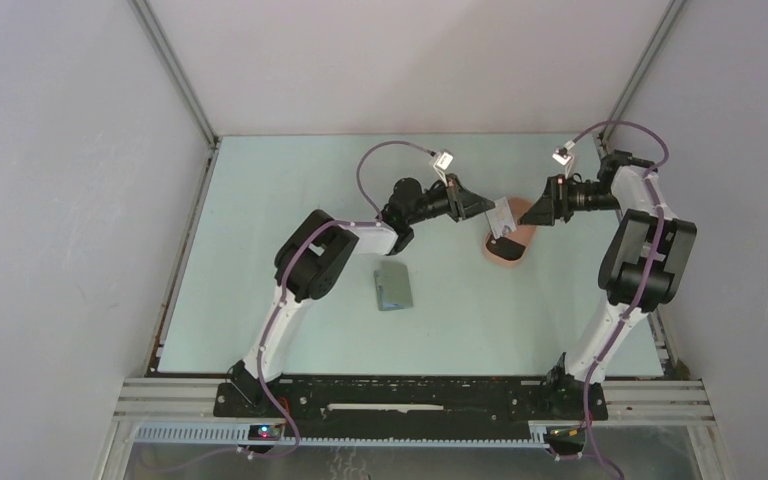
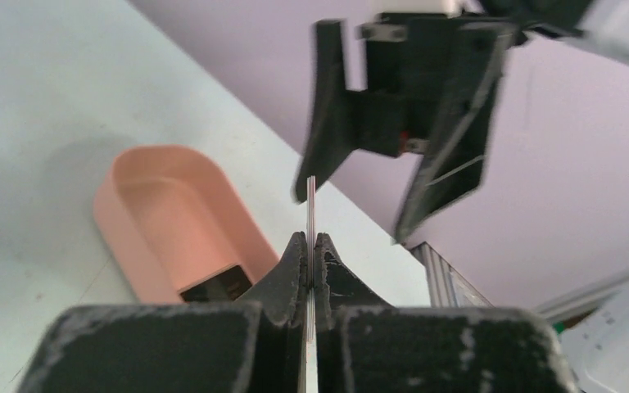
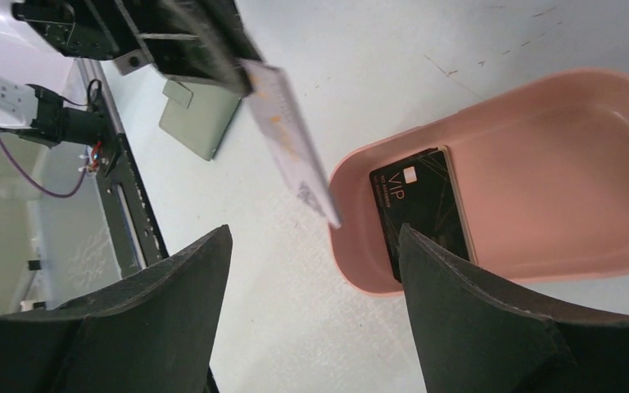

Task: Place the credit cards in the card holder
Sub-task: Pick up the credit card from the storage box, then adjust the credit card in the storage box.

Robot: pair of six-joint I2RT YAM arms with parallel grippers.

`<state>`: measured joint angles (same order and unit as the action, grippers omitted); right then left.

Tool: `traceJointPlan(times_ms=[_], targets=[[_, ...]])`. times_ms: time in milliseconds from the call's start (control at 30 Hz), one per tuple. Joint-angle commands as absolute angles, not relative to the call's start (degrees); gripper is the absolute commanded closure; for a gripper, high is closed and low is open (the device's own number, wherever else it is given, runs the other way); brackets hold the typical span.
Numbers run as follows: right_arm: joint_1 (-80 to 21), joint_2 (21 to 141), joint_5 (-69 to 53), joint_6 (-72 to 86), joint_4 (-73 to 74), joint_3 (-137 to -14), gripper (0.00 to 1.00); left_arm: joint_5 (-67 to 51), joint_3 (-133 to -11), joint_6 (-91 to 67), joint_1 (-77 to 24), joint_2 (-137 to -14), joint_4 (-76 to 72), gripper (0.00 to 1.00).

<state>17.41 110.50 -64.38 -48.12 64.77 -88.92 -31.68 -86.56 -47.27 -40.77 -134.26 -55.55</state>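
Over pale table (image 1: 280, 190), silvery card (image 3: 291, 143) within left gripper (image 2: 311, 250)

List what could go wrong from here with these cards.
1. The left fingers pinch the silvery card by one end only; it may pivot or slip on the way to the card holder.
2. The open right fingers stand close to that card's free end; either arm moving could knock it loose.
3. The black card lies against the pink tray wall, likely awkward to grasp.
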Motion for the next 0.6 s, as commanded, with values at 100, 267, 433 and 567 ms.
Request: traceJointPlan(times_ms=[100, 267, 433, 567], targets=[[14.69, 113.25, -68.64, -47.21, 63.30, -89.27, 0.21, -37.28, -90.16, -54.15, -41.23, -135.09, -69.30, 1.00], [12.70, 113.56, -70.04, -47.50, 63.61, -89.41, 0.24, -38.34, -92.89, -56.50, -41.87, -137.30, -70.41, 1.00], [11.99, 116.29, -72.63, -55.33, 73.43, -92.63, 0.40, -38.18, -95.35, -56.59, -41.93, -139.09, -68.29, 1.00], [12.83, 119.26, -74.70, -60.52, 80.57, -95.47, 0.55, -38.30, -96.98, -56.86, -41.97, -140.21, -67.39, 1.00]])
